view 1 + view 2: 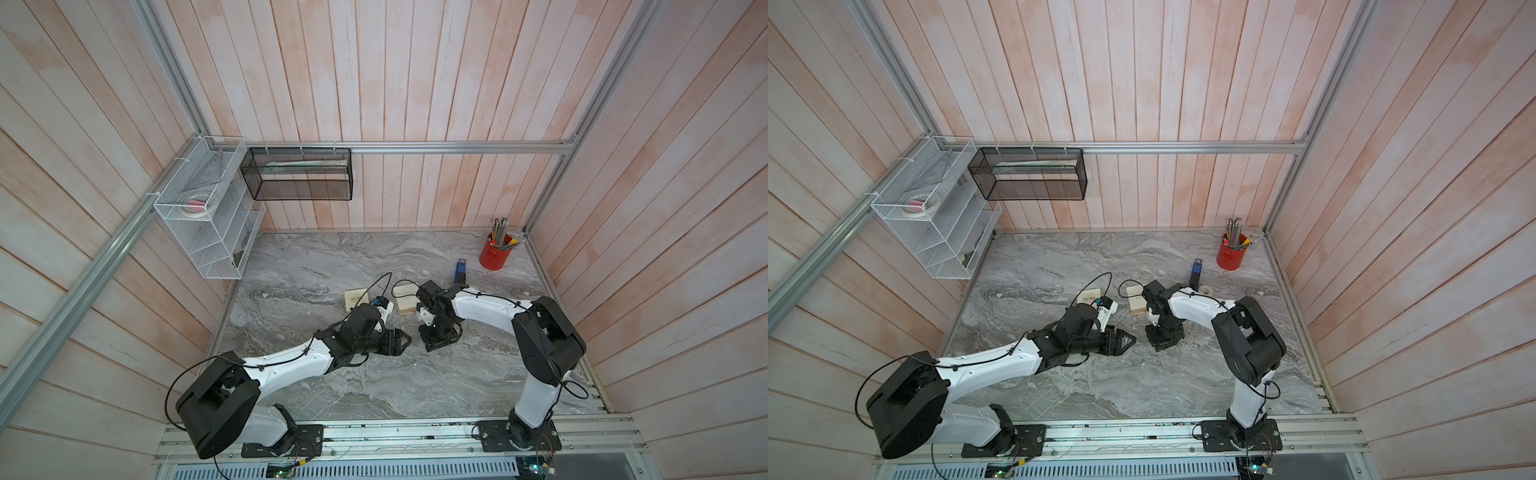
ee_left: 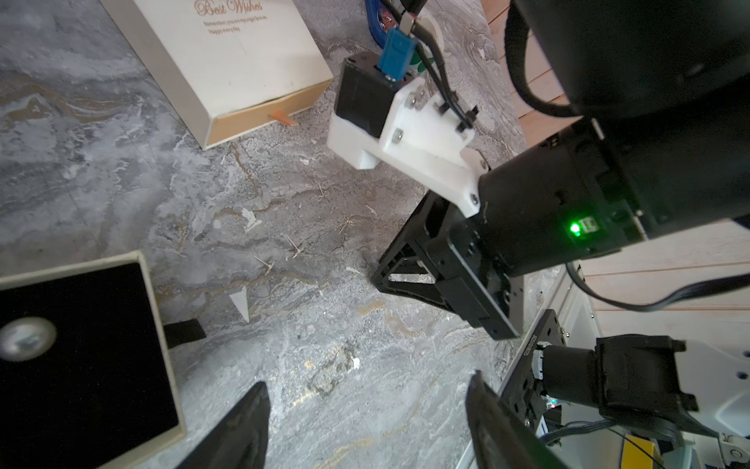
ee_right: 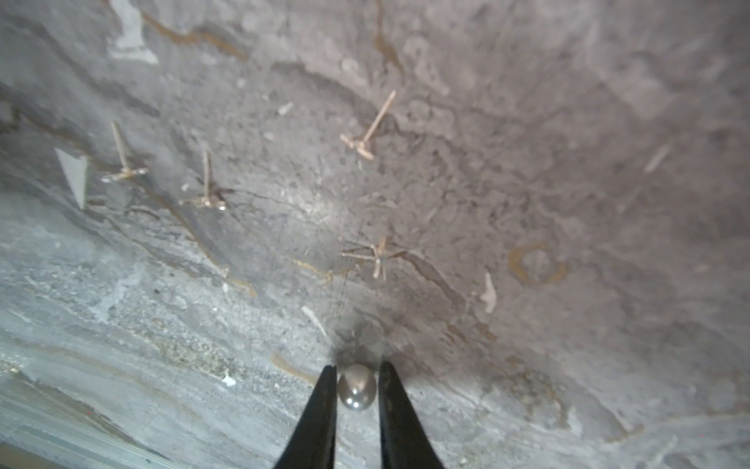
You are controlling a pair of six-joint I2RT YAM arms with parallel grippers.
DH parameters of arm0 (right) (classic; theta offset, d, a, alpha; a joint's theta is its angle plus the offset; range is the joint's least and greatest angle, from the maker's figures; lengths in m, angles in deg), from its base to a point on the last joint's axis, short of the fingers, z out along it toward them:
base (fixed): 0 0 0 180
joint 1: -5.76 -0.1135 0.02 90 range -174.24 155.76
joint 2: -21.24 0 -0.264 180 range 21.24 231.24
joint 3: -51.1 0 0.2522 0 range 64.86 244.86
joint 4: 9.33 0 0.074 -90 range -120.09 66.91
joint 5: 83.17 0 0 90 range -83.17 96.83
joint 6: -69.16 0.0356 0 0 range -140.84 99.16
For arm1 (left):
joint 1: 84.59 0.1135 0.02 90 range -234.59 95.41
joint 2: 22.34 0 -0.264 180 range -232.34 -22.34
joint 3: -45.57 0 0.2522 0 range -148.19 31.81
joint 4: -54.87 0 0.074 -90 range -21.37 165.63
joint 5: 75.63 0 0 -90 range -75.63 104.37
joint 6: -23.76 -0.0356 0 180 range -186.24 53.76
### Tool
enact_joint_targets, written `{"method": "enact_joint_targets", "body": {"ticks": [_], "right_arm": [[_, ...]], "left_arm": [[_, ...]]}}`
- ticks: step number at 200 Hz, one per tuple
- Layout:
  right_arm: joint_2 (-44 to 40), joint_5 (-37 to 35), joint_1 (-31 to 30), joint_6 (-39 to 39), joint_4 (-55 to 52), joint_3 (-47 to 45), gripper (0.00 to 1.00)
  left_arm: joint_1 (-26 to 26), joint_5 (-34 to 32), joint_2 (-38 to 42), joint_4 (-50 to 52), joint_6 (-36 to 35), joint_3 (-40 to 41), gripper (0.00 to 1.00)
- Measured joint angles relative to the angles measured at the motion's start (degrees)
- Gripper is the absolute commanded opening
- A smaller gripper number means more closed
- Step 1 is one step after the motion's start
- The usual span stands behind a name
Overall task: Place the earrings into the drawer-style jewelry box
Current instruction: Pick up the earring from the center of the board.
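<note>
In the right wrist view my right gripper (image 3: 356,367) is part open around a pearl earring (image 3: 357,385) low over the marble, one finger on each side of it. Several gold star stud earrings (image 3: 367,134) lie on the marble beyond. In the left wrist view an open drawer with black lining (image 2: 89,365) holds another pearl earring (image 2: 26,339). My left gripper (image 2: 367,390) is open over bare marble beside that drawer. A cream "Best Wishes" jewelry box (image 2: 227,61) lies further off, its drawer slightly out. In both top views the two grippers (image 1: 405,338) (image 1: 1156,334) face each other mid-table.
A second cream box (image 1: 356,298) sits behind the left wrist. A red cup of pencils (image 1: 496,251) and a blue object (image 1: 460,270) stand at the back right. A white wire rack (image 1: 208,216) and a black mesh basket (image 1: 299,174) hang on the walls.
</note>
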State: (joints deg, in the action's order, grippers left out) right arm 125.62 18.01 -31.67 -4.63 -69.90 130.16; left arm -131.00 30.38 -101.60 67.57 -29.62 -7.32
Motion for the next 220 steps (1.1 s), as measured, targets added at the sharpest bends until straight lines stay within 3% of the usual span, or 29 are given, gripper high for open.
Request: {"method": "enact_joint_targets", "body": {"ticks": [220], "right_arm": [[0.94, -1.11, -0.52, 0.26, -1.27, 1.31, 0.22]], "left_arm": [[0.00, 0.02, -0.02, 0.00, -0.02, 0.00, 0.77]]}}
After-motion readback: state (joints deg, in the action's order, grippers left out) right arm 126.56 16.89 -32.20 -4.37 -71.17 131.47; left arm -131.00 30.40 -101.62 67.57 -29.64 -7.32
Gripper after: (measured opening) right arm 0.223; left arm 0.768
